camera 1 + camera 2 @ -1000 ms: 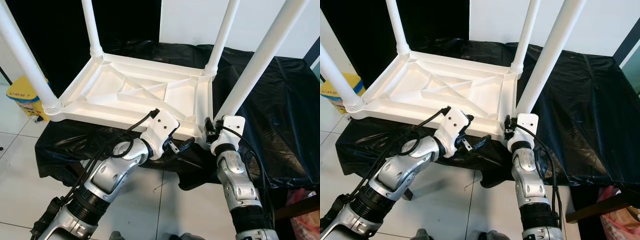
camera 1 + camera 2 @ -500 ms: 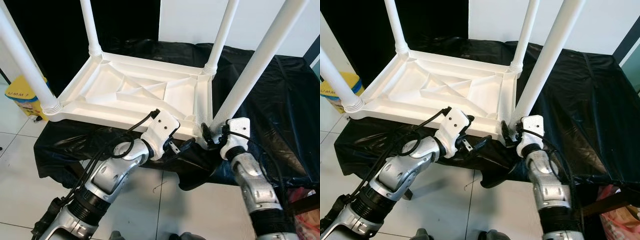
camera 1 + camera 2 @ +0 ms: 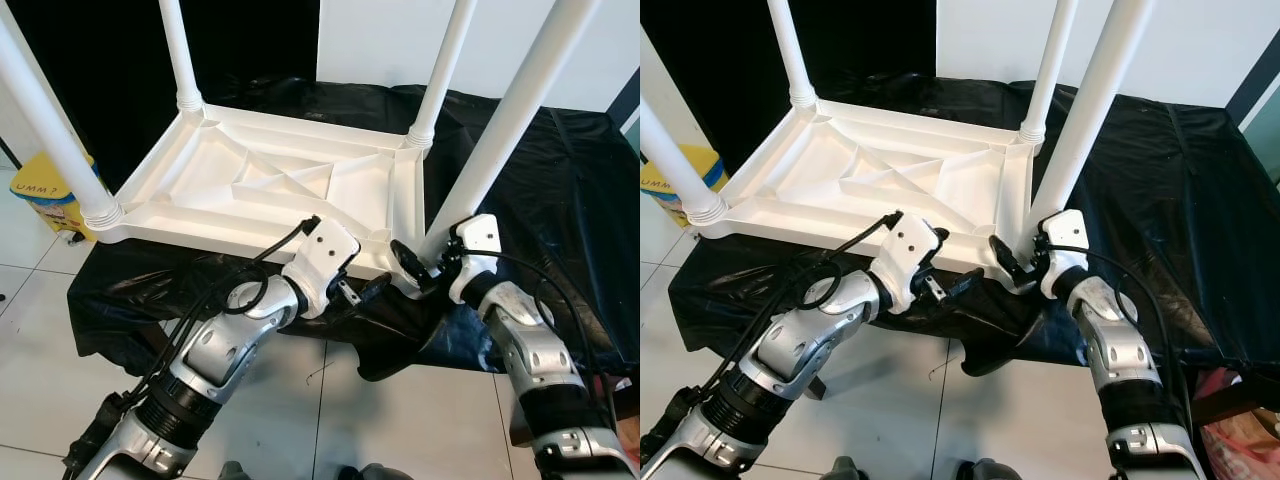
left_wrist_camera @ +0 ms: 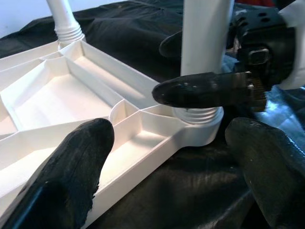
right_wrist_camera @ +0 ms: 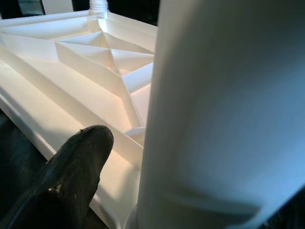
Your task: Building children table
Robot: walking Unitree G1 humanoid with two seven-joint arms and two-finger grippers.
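The near leg (image 3: 500,130) is straddled at its base by the open right claw (image 3: 415,268), seemingly to seat it, while the spread left claw (image 3: 372,290) is held beside the upturned tabletop (image 3: 260,185).

An upturned table top (image 3: 270,185) lies in the upper middle of the frame on a cloth-covered bench (image 3: 560,200), with four legs (image 3: 505,125) standing up from its corners. The left gripper (image 3: 372,288) sits at the table top's near edge, centre frame. Just right of it, the right gripper (image 3: 412,268) is around the base of the near-right leg. A bin (image 3: 45,195) stands at the far left on the floor (image 3: 30,320).
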